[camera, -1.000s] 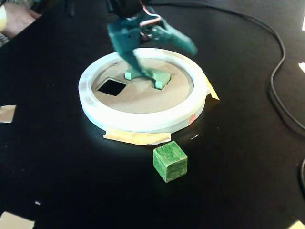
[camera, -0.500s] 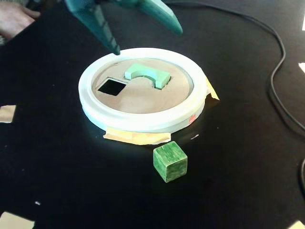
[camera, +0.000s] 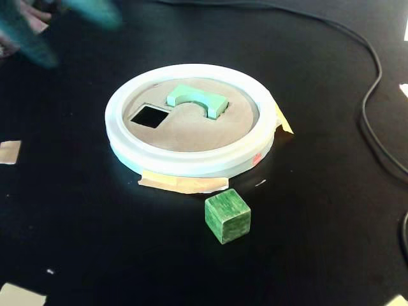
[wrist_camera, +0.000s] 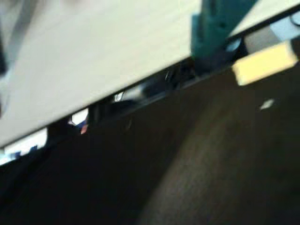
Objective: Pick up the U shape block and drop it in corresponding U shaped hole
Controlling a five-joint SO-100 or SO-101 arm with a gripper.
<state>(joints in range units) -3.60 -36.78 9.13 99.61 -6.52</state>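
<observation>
In the fixed view the pale mint U shape block [camera: 196,99] lies on the tan cardboard disc [camera: 191,131], inside the thick white ring [camera: 191,159]. It stands a little proud of the cardboard. The U shaped hole is hidden under the block. My gripper [camera: 83,43] is a teal blur at the top left, well clear of the ring, open and empty, its two fingers spread wide. The wrist view is blurred and shows one teal finger [wrist_camera: 213,28] against a pale surface and black table.
A square cutout [camera: 150,115] is left of the block. A dark green cube [camera: 227,215] sits on the black table in front of the ring. A black cable [camera: 376,95] curves along the right. Tape scraps [camera: 9,152] lie at the left edge.
My gripper let go of the U shape block, rose off the disc and swung away to the upper left. The block stays where it was set down.
</observation>
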